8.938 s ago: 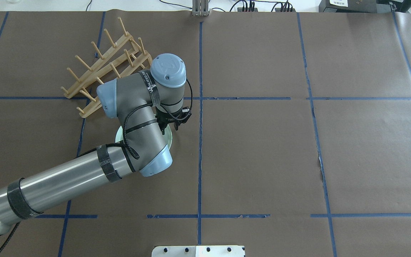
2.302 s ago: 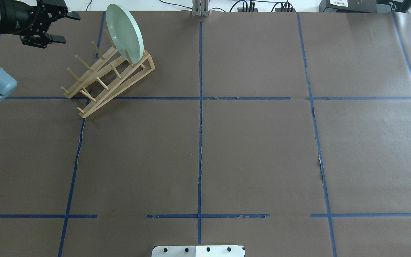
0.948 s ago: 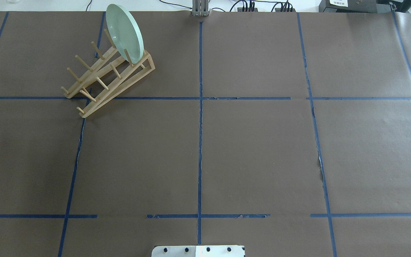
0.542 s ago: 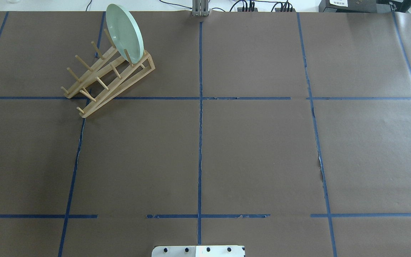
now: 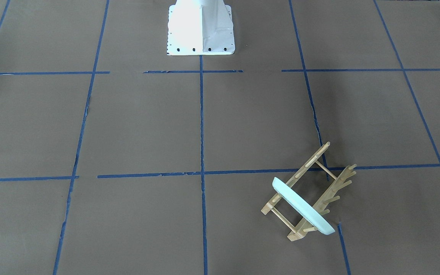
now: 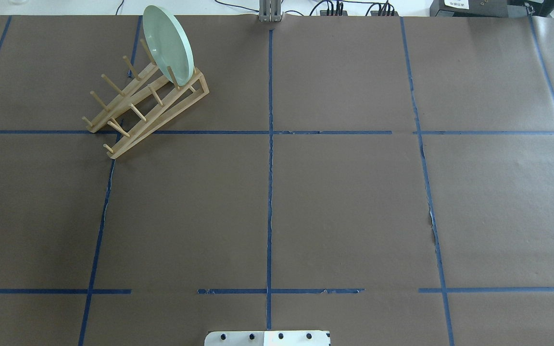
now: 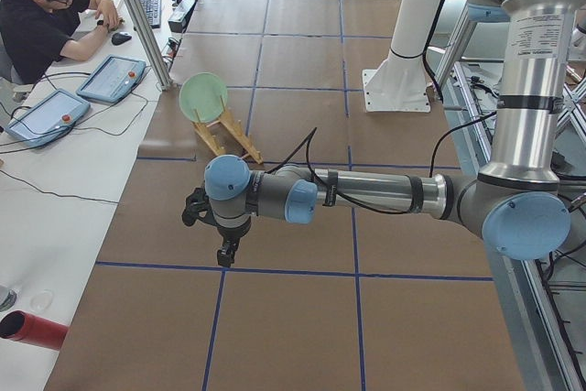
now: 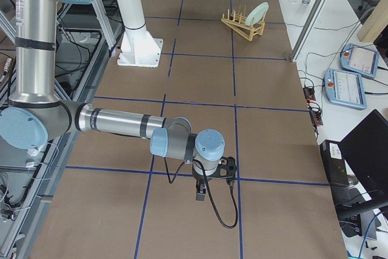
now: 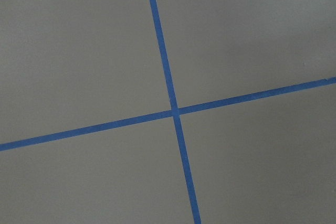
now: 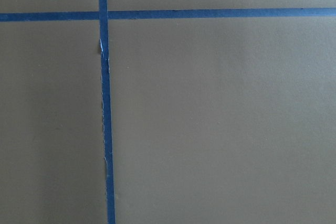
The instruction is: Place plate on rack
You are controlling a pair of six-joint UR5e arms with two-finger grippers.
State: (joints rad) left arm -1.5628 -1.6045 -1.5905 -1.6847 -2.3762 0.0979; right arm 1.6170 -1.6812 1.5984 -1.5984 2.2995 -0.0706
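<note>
The plate [image 6: 167, 45] is round and pale mint-green with a low raised rim; it stands on edge in the light wooden dish rack [image 5: 304, 169], held between upright pegs in the last slot at the rack's two-o'clock end in the overhead view; it seems to lean a little rather than stand quite upright. The rack sits on the brown paper-covered table [image 6: 344, 206] towards ten o'clock from the table's middle, astride blue tape lines. Nothing touches the plate; the left gripper [image 7: 224, 256] hangs over the table well apart from it, with plate and rack at about twelve o'clock beyond it in the left side view; the right gripper [image 8: 201, 195] hangs at the table's opposite end, farther still. Both grippers' fingers are parted.
</note>
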